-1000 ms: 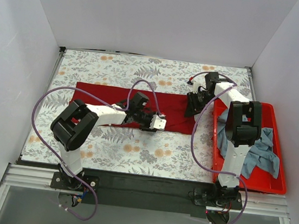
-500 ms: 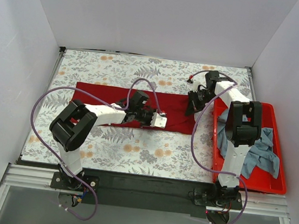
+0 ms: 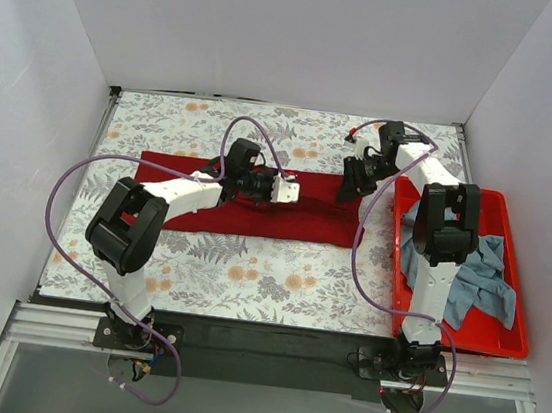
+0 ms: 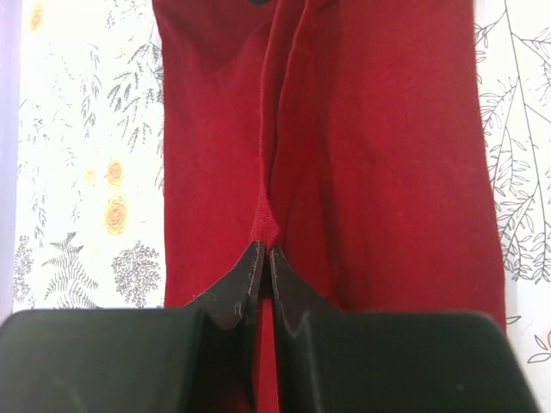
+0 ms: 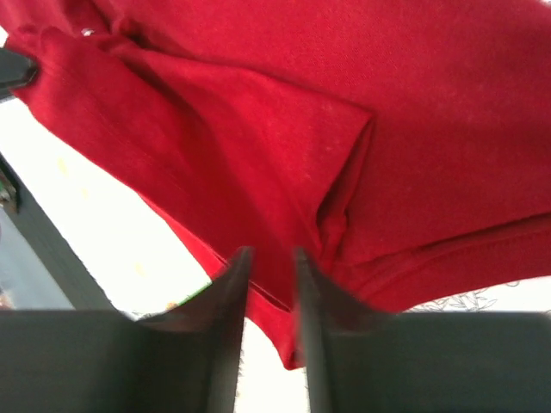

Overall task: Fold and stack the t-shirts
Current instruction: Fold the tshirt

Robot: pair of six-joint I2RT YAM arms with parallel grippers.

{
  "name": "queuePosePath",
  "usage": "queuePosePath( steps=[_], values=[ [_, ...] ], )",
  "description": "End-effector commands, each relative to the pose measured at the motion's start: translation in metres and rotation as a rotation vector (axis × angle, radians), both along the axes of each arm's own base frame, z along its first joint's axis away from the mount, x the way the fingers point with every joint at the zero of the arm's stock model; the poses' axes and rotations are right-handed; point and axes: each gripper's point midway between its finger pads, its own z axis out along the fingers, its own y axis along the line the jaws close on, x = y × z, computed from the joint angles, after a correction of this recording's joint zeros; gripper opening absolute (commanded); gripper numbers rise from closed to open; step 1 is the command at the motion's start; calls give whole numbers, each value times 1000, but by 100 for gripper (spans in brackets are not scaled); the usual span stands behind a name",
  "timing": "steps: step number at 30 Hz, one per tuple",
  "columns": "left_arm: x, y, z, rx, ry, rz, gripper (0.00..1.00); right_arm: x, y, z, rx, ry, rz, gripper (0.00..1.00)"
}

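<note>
the red shirt (image 3: pixel 304 220) lies across the middle of the table (image 3: pixel 248 274) as a long flat band, left to right, with its right end close to the bin (image 3: pixel 504 198). the blue shirt (image 3: pixel 483 287) sits crumpled in that bin, untouched.

the left gripper (image 4: pixel 263 254) is over the far side of the band near its middle. its jaws are pressed together on a thin ridge of red cloth, and a crease runs away from the tips. the right gripper (image 5: pixel 269 258) is at the band's right end by the far edge. its jaws are partly open with red cloth showing in the gap, so it isn't pinching.

this reads as a fold of the red shirt in hand, with stacking a long way off. to do it well, both grippers should have hold of the cloth and travel together at the same height, so the cloth between them is neither slack nor dragged askew. the lifted edge should come down square on the opposite edge. the left pinch looks shallow, so a slow carry is safer. each gripper should let go only once the cloth lies flat, then pull clear without catching the top layer.
</note>
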Motion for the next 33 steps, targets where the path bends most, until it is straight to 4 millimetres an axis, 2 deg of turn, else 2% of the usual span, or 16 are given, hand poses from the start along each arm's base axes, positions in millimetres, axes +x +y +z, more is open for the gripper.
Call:
queuePosePath(
  steps=[1, 5, 9, 14, 15, 16, 17, 19, 23, 24, 25, 28, 31, 33],
  values=[
    [-5, -8, 17, -34, -24, -62, 0, -6, -4, 3, -20, 5, -1, 39],
    [-5, -7, 10, -24, -13, -55, 0, -17, -8, -1, -36, 17, 4, 40],
    [-8, -5, 9, -20, -18, -59, 0, -17, -9, 5, -17, 3, 9, 43],
    [-7, -5, 9, -16, -21, -57, 0, -15, -9, 28, 34, -113, 92, 57],
    [-7, -5, 6, -13, -16, -55, 0, -16, -9, 31, 50, -144, 124, 58],
    [-6, -4, 6, -13, -16, -54, 0, -16, -8, 34, 64, -204, 182, 65],
    [-5, -5, 6, -17, -6, -47, 0, -19, -6, 37, 73, -234, 214, 66],
    [-3, -5, 3, -29, 30, -35, 0, -18, -2, 35, 49, -297, 288, 66],
    [10, -1, 12, -69, 77, 3, 0, -12, -5, 29, -39, -396, 387, 70],
    [14, -1, 16, -77, 74, 8, 0, -9, -4, 30, -41, -416, 402, 71],
    [15, -1, 15, -82, 81, 7, 0, -7, -1, 30, -41, -435, 417, 82],
    [20, 1, 17, -87, 83, 17, 0, 0, 4, 33, -58, -497, 470, 86],
    [22, 3, 17, -90, 82, 20, 0, -3, 18, 32, -89, -553, 556, 86],
    [22, 4, 17, -90, 82, 19, 0, 1, 19, 28, -128, -591, 589, 84]
  ],
)
